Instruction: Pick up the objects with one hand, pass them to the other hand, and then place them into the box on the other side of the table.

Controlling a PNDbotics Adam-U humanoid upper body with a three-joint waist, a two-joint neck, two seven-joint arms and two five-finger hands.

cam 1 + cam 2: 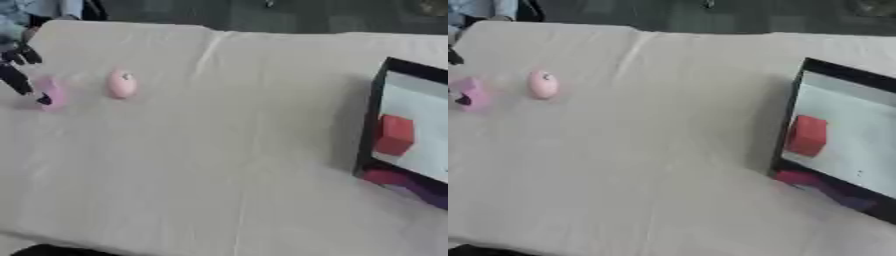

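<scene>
L hand (19, 75) at far-left table edge, dark fingers spread down over a magenta object (52, 93), tips touching it, nothing gripped yet. Pale pink egg-shaped object (122, 83) lies just beside it. R hand not in view. Box (411, 125) on the right w/ a red block (395, 134) inside.

We judge the risks:
- Fingers nudge the magenta piece off the edge.
- It knocks the pink one.
- Handover needs a long reach.

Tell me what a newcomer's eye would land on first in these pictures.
First the red block, bright against the pale inside of the black-rimmed box at the table's right side. Next, two pink objects at the far left: an oval pink object lying alone on the cloth, and a deeper pink object beside it, where the left robot hand reaches with dark fingers touching it.
</scene>
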